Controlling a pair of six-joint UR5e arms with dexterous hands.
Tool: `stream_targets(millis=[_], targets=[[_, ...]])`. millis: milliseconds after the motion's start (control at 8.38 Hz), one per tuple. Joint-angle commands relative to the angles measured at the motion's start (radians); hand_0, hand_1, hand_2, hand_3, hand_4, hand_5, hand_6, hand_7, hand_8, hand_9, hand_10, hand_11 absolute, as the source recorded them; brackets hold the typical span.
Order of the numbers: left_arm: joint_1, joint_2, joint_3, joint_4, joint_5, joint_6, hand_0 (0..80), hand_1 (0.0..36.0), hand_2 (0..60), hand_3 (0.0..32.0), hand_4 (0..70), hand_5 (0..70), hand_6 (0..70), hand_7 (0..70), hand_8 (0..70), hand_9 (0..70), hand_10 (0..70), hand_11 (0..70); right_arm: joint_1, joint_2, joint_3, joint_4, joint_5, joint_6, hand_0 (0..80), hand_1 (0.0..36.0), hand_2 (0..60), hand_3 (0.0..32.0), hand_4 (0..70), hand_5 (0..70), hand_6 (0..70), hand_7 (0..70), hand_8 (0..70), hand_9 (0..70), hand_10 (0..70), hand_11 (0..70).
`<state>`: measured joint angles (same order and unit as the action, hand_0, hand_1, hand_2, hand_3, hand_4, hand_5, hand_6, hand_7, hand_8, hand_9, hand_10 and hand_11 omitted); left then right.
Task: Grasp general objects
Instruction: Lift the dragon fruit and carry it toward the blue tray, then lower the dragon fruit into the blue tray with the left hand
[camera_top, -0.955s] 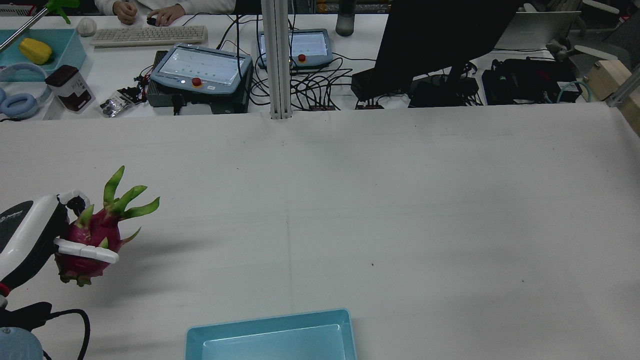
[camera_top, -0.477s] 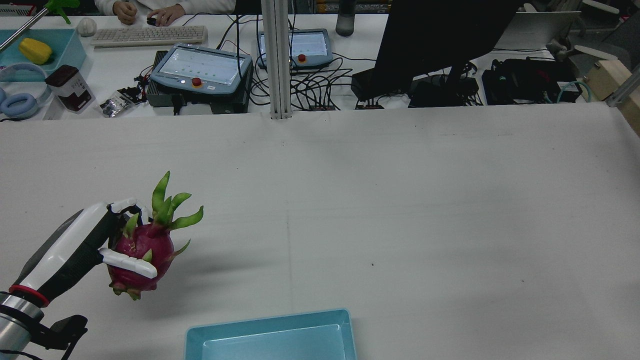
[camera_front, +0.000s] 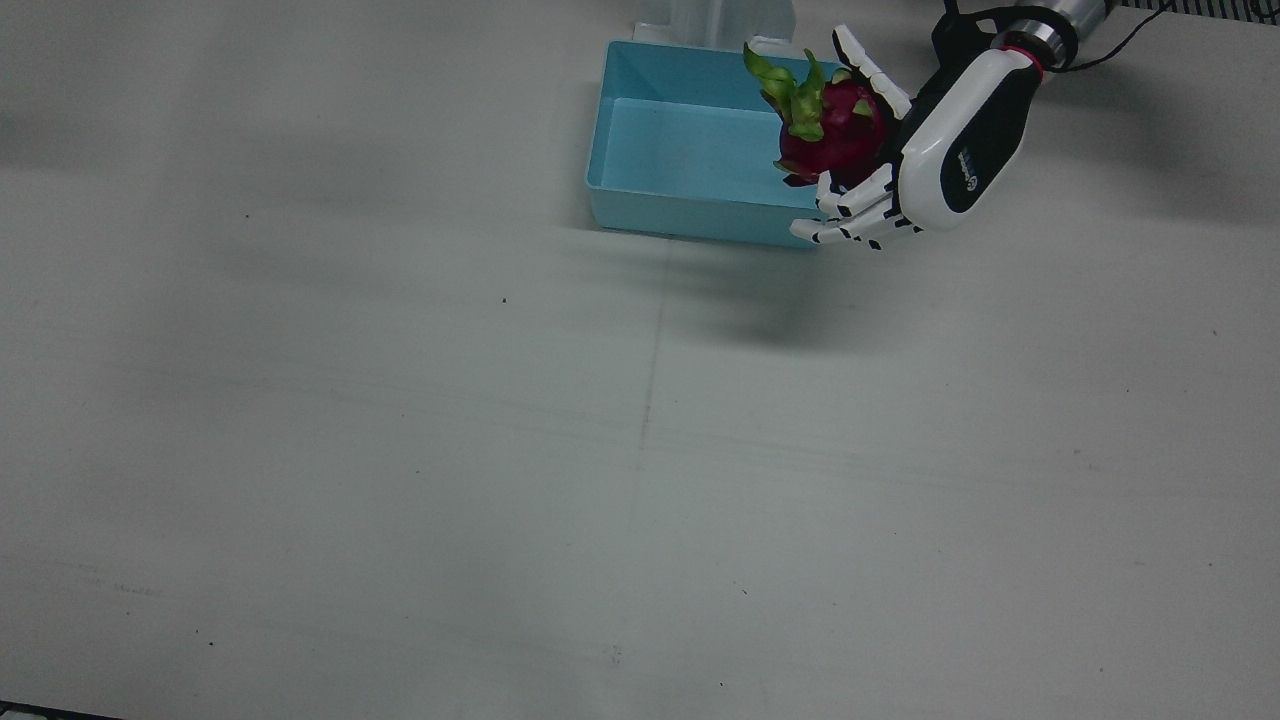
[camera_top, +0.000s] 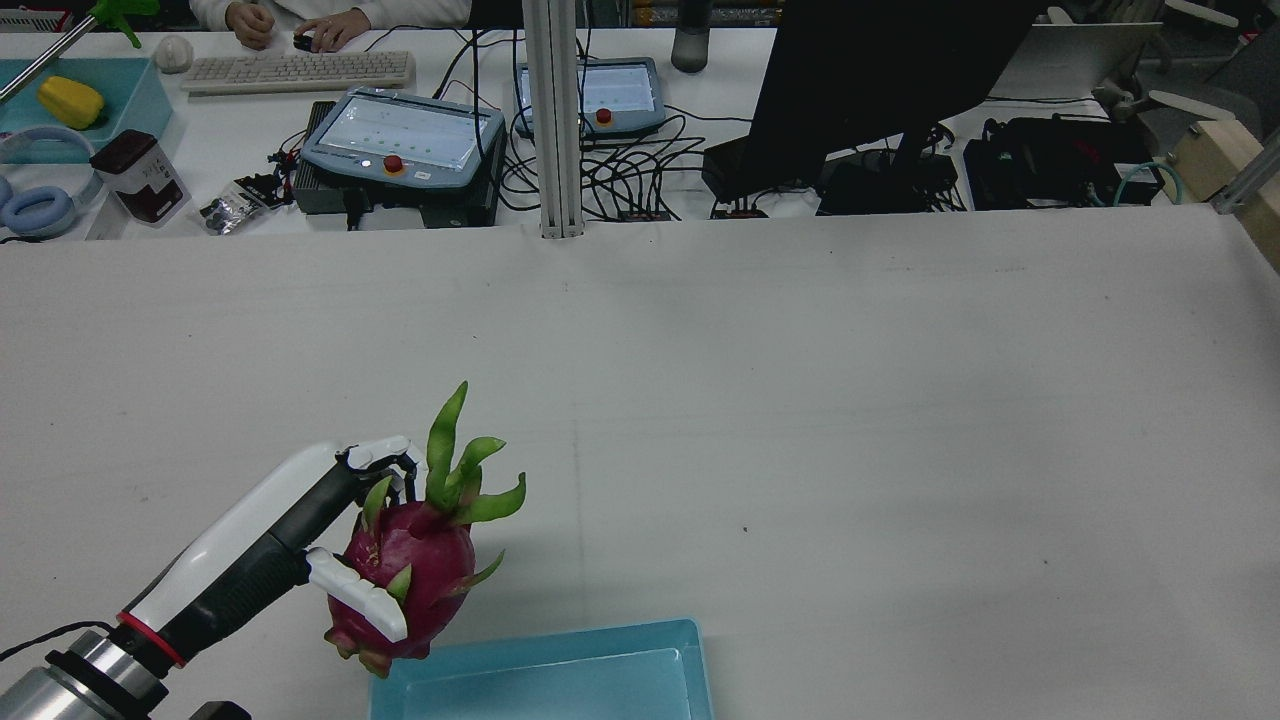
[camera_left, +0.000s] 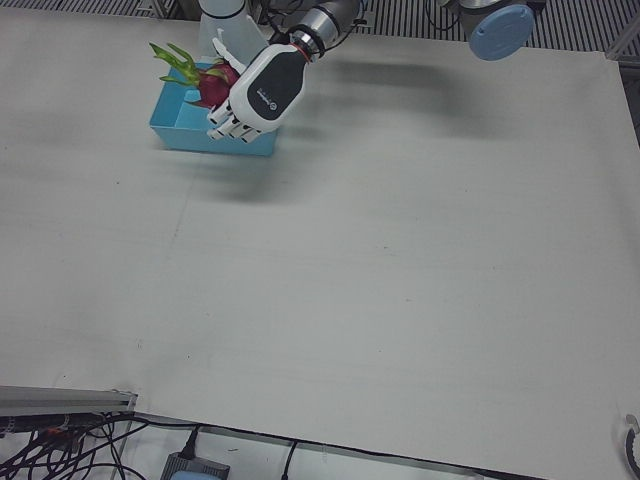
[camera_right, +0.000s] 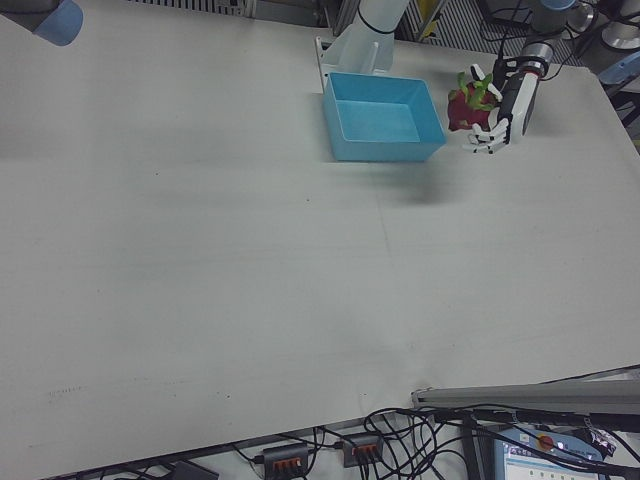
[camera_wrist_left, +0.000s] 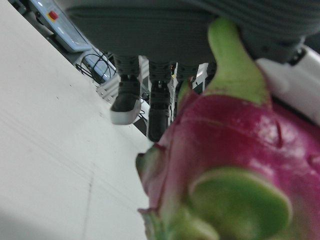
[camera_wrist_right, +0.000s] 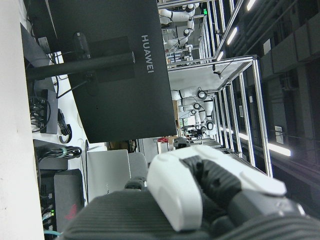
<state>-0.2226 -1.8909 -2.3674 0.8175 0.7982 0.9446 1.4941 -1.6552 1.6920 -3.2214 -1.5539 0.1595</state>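
Dragon fruit (camera_top: 415, 575): held clear of surface (camera_top: 800, 400) by left hand (camera_top: 300, 540), fingers (camera_top: 355, 598) wrapped around it, at blue tray (camera_top: 545, 675) edge. Long axis upright, green tips up. Right hand's fingers: cannot tell.

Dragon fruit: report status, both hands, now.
Left hand shut on dragon fruit, held clear of the table at the blue tray's edge. Right hand away from the table, state unclear. Nothing in the way.
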Motion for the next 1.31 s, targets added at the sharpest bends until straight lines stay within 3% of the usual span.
stream_targets(millis=[0, 358, 597, 835, 955, 1074, 1193], targets=[[0.066, -0.175, -0.007, -0.015, 0.079, 0.092, 0.0, 11.5, 60.0, 0.0, 22.7, 70.0, 44.2, 33.8, 52.9, 52.0, 70.0, 70.0, 0.0, 0.0, 0.0, 0.0, 0.0, 0.0, 0.0, 0.0, 0.0, 0.0, 0.0, 0.0, 0.0, 0.0, 0.0, 0.0, 0.0, 0.0], [0.095, -0.178, 0.042, -0.06, 0.081, 0.103, 0.0, 11.2, 60.0, 0.0, 25.5, 70.0, 46.2, 38.0, 53.8, 53.4, 70.0, 70.0, 0.0, 0.0, 0.0, 0.0, 0.0, 0.0, 0.0, 0.0, 0.0, 0.0, 0.0, 0.0, 0.0, 0.0, 0.0, 0.0, 0.0, 0.0], [0.13, -0.18, 0.043, -0.069, 0.082, 0.117, 0.0, 8.9, 60.0, 0.0, 24.0, 70.0, 44.4, 36.0, 52.6, 51.9, 70.0, 70.0, 0.0, 0.0, 0.0, 0.0, 0.0, 0.0, 0.0, 0.0, 0.0, 0.0, 0.0, 0.0, 0.0, 0.0, 0.0, 0.0, 0.0, 0.0], [0.138, -0.178, 0.047, -0.074, 0.113, 0.117, 0.0, 9.1, 60.0, 0.0, 24.1, 70.0, 43.6, 36.1, 50.8, 51.1, 70.0, 70.0, 0.0, 0.0, 0.0, 0.0, 0.0, 0.0, 0.0, 0.0, 0.0, 0.0, 0.0, 0.0, 0.0, 0.0, 0.0, 0.0, 0.0, 0.0], [0.137, -0.177, 0.047, -0.075, 0.131, 0.121, 18.9, 5.2, 53.9, 0.0, 19.9, 70.0, 37.9, 32.3, 42.2, 45.3, 65.3, 70.0, 0.0, 0.0, 0.0, 0.0, 0.0, 0.0, 0.0, 0.0, 0.0, 0.0, 0.0, 0.0, 0.0, 0.0, 0.0, 0.0, 0.0, 0.0], [0.135, -0.172, 0.045, -0.075, 0.133, 0.123, 28.7, 1.3, 24.5, 0.0, 18.0, 70.0, 31.4, 23.5, 33.3, 33.5, 47.3, 66.3, 0.0, 0.0, 0.0, 0.0, 0.0, 0.0, 0.0, 0.0, 0.0, 0.0, 0.0, 0.0, 0.0, 0.0, 0.0, 0.0, 0.0, 0.0], [0.135, -0.172, 0.043, -0.074, 0.133, 0.125, 29.7, 0.8, 12.7, 0.0, 22.1, 0.0, 19.6, 4.9, 18.7, 12.3, 24.3, 35.0, 0.0, 0.0, 0.0, 0.0, 0.0, 0.0, 0.0, 0.0, 0.0, 0.0, 0.0, 0.0, 0.0, 0.0, 0.0, 0.0, 0.0, 0.0]])
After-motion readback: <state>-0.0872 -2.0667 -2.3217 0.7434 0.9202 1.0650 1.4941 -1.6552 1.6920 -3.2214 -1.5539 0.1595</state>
